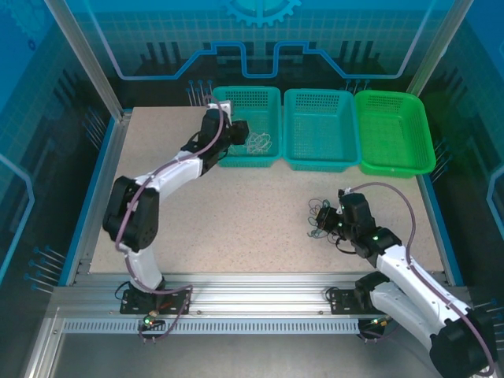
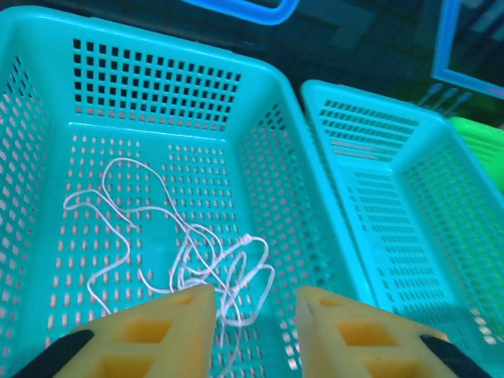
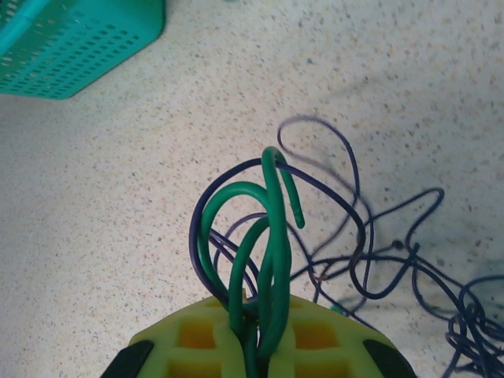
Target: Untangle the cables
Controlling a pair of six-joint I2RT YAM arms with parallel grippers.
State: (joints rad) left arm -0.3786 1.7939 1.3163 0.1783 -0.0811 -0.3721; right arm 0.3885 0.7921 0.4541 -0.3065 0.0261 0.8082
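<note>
Table bare through the middle, teal basket at far edge, pale cable sprawled diagonally across its floor, my left jaws parted above it, empty, purple cables loose on table, green cable looping straight out of my clamped right jaws

Two white-and-black arms trailing purple-grey cables

The left arm and the right arm are showing white link shells between bulky black joints. Each is carrying a purple-grey cable in a loose loop along its length and ending in a black base plate. A small green light is glowing on the right arm. The left gripper is showing yellow-orange fingers with rectangular hollows. The right gripper is showing yellow-green ones, with black parts behind.
</note>
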